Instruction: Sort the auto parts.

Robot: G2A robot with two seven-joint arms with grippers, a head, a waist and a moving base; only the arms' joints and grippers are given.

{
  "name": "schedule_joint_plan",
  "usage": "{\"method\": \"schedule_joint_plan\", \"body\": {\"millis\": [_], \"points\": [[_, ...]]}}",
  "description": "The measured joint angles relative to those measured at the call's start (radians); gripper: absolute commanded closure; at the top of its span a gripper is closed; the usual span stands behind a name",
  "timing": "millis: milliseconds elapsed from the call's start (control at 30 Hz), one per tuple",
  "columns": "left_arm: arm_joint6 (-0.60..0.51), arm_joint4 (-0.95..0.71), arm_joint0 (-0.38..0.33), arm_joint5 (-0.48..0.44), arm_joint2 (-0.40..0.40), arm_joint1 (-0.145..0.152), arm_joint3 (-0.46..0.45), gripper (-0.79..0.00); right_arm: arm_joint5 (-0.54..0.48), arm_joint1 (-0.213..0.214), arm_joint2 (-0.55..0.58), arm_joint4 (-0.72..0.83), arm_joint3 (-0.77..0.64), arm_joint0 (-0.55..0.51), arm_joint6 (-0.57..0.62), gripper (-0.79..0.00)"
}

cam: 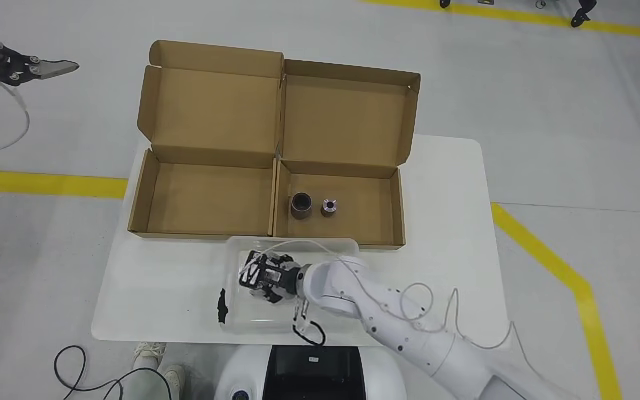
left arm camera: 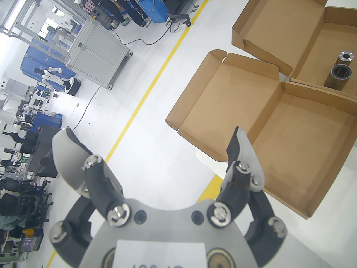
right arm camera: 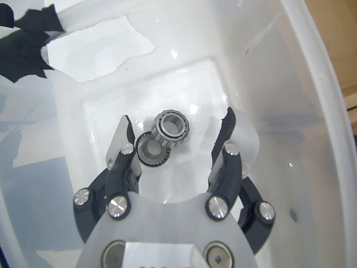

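Two steel roller bearings lie touching on the floor of a clear plastic bin (cam: 290, 241): one (right arm camera: 170, 126) tilted on top of the other (right arm camera: 152, 152). My right gripper (right arm camera: 178, 118) is open and lowered inside the bin, its fingers on either side of the bearings; in the top view this gripper (cam: 262, 275) is in the bin's left half. A dark sleeve (cam: 300, 205) and a small silver bush (cam: 330, 208) stand in the right cardboard box (cam: 385, 205). My left gripper (left arm camera: 152, 138) hangs open and empty above the floor, left of the table.
The left cardboard box (cam: 205, 198) stands beside the right one, both with lids folded back. Torn black tape (cam: 222, 305) sticks to the bin's left end. The left gripper (cam: 45, 68) is far off the table's back left corner.
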Motion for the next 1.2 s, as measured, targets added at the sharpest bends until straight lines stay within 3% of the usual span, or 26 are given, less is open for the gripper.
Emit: {"method": "schedule_joint_plan", "body": {"millis": [133,667,1200], "points": [[0.000,0.000,0.000,0.000,0.000,0.000,0.000,-0.785,0.002,-0.014,-0.016,-0.012,0.021,0.011,0.000,0.000],[0.000,0.000,0.000,0.000,0.000,0.000,0.000,-0.785,0.042,-0.001,0.019,-0.146,-0.095,-0.038,0.008,0.000],[0.000,0.000,0.000,0.000,0.000,0.000,0.000,-0.785,-0.039,0.091,0.228,-0.141,-0.198,-0.267,-0.293,0.000]]}}
